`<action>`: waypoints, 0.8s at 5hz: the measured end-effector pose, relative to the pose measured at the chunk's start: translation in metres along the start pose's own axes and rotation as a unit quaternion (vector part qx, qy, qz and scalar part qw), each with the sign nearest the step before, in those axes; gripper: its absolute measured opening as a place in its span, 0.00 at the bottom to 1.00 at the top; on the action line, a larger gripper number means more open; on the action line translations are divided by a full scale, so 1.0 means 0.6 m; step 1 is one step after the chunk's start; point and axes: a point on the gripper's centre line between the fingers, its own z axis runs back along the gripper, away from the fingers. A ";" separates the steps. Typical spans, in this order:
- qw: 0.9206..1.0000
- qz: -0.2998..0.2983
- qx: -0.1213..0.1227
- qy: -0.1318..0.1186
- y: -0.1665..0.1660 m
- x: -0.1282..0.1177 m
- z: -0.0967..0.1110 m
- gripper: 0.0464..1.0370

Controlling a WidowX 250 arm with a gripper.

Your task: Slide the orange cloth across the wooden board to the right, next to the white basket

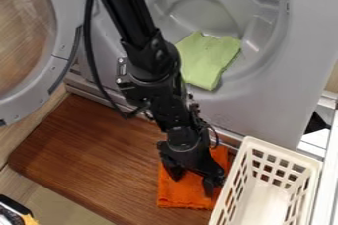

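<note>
A large grey appliance body (310,26) fills much of the upper view, with a rounded, moulded recess (198,14) set into its front. Its round grey door (61,2) stands swung open at the left edge, with a see-through window (20,36) in the middle that shows brownish tones. Below the appliance lies a broad reddish-brown wooden board (86,155) with a visible grain and a rounded corner at its left end.

The black jointed robot arm (155,66) comes in from the top edge and slants down across the front of the appliance to the board, with a black cable (90,56) looping along its left side. At lower right stands a cream-white plastic basket (284,151), rectangular, with rows of openings in its walls.

A light green folded cloth (206,60) lies on the lower part of the recess, one end reaching over its front rim. A bright orange cloth (178,197) lies on the board, close beside the basket and partly hidden under the black two-finger gripper (192,181). The gripper's fingers are spread, pointing down over the orange cloth, with orange fabric showing between them; whether they touch it is unclear. A small black-and-yellow object (27,218) sits in the bottom left corner.
</note>
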 end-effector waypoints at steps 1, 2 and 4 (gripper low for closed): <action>1.000 0.003 0.006 0.000 0.003 0.005 0.017 0.96; 1.000 0.010 0.015 -0.018 0.012 0.018 0.053 0.96; 0.998 0.015 -0.014 -0.061 0.011 0.043 0.140 0.96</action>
